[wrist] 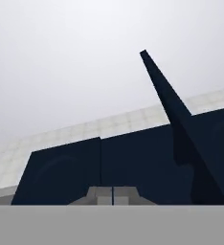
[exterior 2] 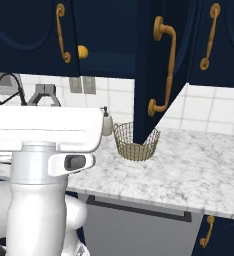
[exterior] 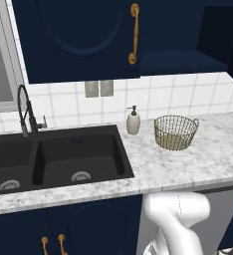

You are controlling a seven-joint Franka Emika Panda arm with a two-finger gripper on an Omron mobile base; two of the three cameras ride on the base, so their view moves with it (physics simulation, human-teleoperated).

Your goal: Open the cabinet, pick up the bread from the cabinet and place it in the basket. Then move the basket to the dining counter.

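Note:
The navy wall cabinet [exterior: 78, 40] has its right door [exterior 2: 156, 75] swung out towards me, while the left door with its brass handle [exterior: 134, 34] is closed. The bread [exterior 2: 82, 51], a small golden-orange lump, sits inside the opening. Below on the marbled counter stands the wire basket [exterior: 175, 132], partly hidden behind the open door in the right base view [exterior 2: 134, 147]. It holds nothing. My gripper [exterior 2: 46, 89] points up at the cabinet from well below it, left of the basket. Its fingers [wrist: 97, 196] are shut with nothing between them. The dining counter is out of view.
A soap bottle [exterior: 133, 121] stands just left of the basket. The black double sink [exterior: 54, 159] and its faucet [exterior: 25, 112] lie further left. Another closed wall cabinet door [exterior 2: 219, 40] hangs to the right of the open one.

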